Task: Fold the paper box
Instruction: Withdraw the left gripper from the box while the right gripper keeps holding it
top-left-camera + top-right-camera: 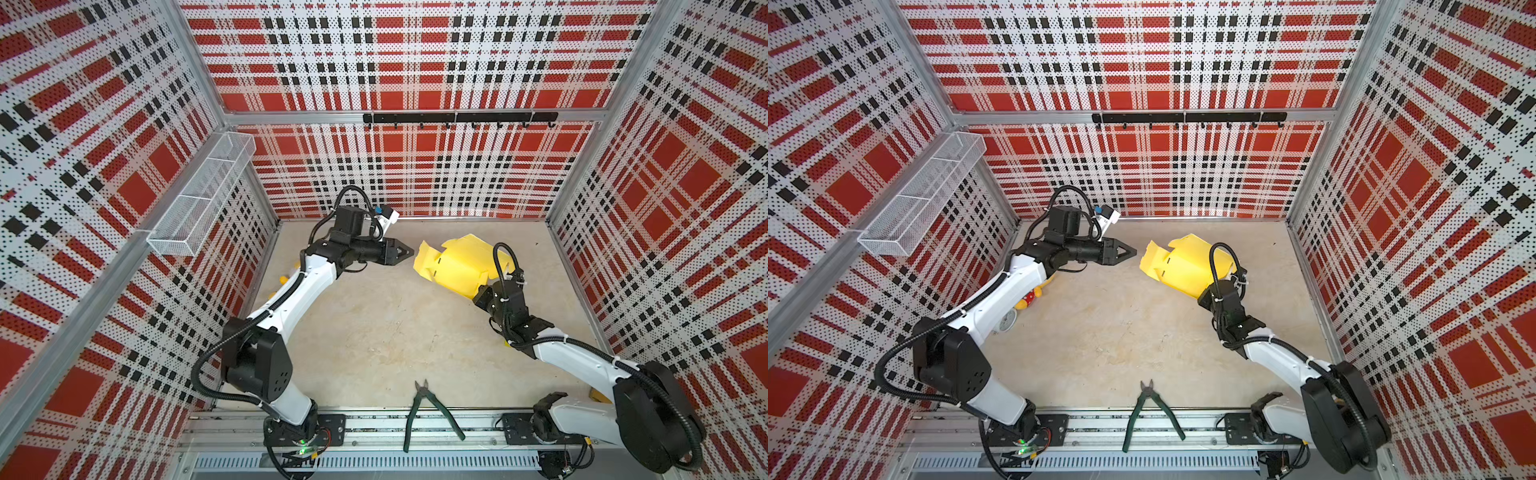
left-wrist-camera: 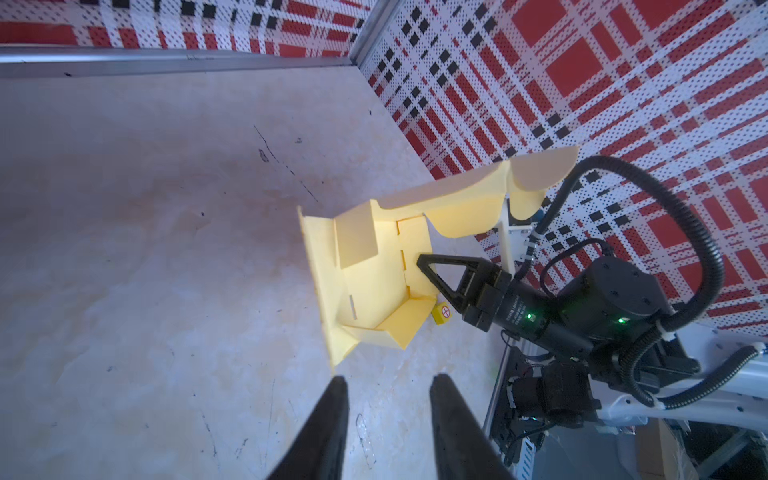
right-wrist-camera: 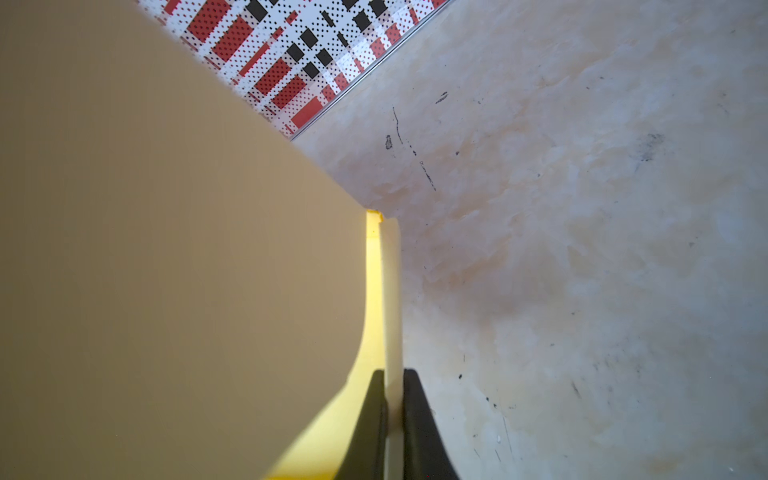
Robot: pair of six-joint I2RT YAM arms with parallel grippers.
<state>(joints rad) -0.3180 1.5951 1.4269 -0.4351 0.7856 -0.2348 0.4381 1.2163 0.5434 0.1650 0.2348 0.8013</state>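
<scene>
The paper box [image 1: 455, 266] [image 1: 1185, 266] is a pale yellow die-cut sheet, partly folded, held tilted above the table at the back right. Seen from the left wrist, the box [image 2: 374, 282] shows its inside with flaps standing out. My right gripper [image 3: 392, 376] [image 2: 420, 262] is shut on a thin panel edge of the box [image 3: 166, 249]; in both top views the sheet covers its fingers. My left gripper [image 1: 409, 250] [image 1: 1132, 251] [image 2: 390, 380] is open and empty, pointing at the box with a small gap to its nearest flap.
Green-handled pliers [image 1: 428, 411] [image 1: 1150, 411] lie at the table's front edge. A small yellow cube with a red cross [image 2: 441, 312] sits on the table under the right arm. A yellow and red toy [image 1: 1030, 300] lies under the left arm. A mesh basket [image 1: 199, 199] hangs on the left wall.
</scene>
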